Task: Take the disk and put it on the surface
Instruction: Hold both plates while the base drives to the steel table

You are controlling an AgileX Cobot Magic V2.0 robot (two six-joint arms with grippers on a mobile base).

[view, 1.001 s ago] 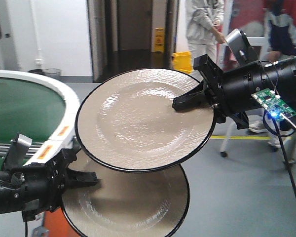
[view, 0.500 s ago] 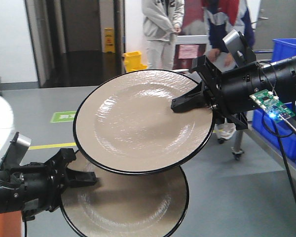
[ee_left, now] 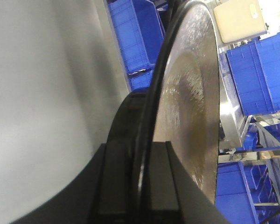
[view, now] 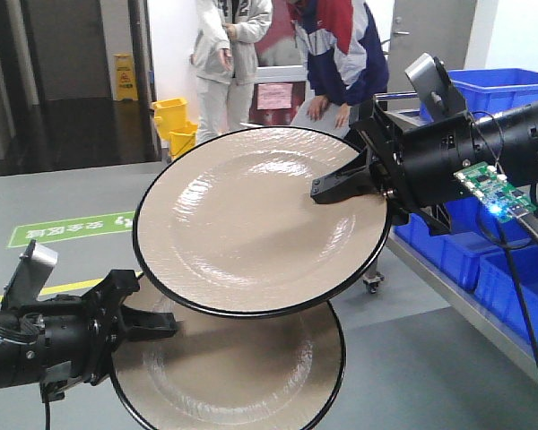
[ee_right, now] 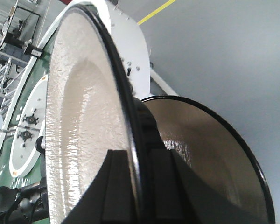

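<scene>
1. Two people stand at the back, one in a pale grey hoodie [view: 222, 36], one in a red, white and blue jacket [view: 339, 49].
2. A yellow mop bucket [view: 179, 125] sits near a yellow caution sign [view: 125, 76].
3. Blue crates [view: 507, 90] line a metal rack [view: 457, 300].
4. A green floor marking [view: 72, 228] lies beyond a yellow line [view: 63, 288].
5. The white-rimmed conveyor [ee_right: 133, 42] shows in the right wrist view.

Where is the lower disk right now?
Front view, bottom centre: the lower disk is clamped at its left rim by the left gripper, partly under the upper disk that the right gripper holds.
</scene>
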